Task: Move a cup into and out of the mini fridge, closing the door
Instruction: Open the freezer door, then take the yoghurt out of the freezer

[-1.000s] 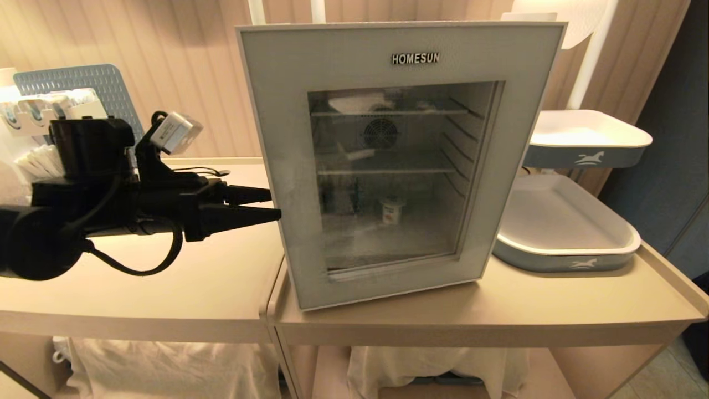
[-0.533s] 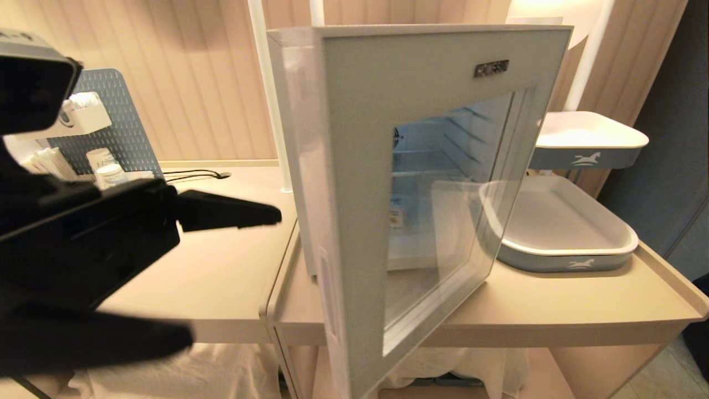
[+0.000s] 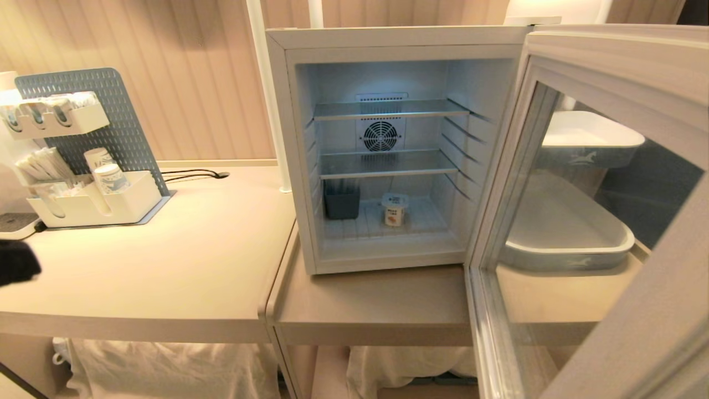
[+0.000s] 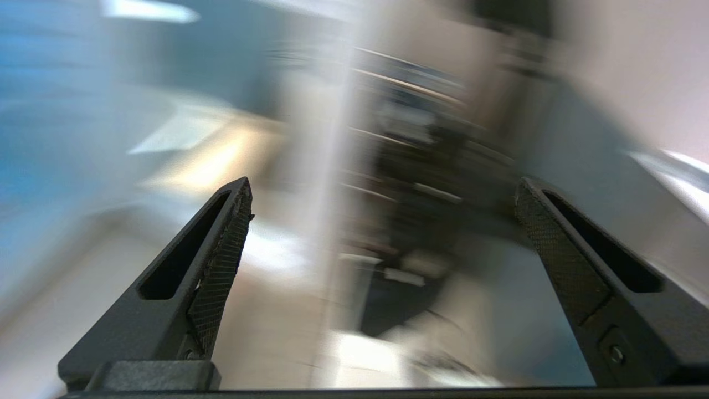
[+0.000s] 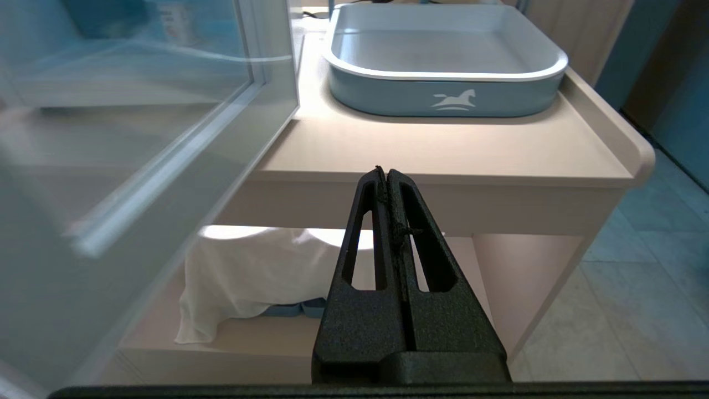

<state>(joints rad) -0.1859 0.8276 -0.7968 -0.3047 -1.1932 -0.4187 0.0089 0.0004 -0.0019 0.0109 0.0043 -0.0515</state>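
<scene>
Mini fridge with door swung wide at 3 o'clock, cup on its floor, dark bin at the cup's 9 o'clock, grey-blue tray behind the glass, left gripper spread wide and empty, right gripper pressed closed, empty, below the table edge.

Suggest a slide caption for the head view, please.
Mini fridge with door swung open, cup on its floor.

We see the mini fridge gaping, its door swung far out to our right, so the front opening stands unblocked. On the bottom floor a dark bin crowds the left side and the cup sits mid-floor, with bare room to its right. The two glass shelves above are bare but leave low slots.
</scene>
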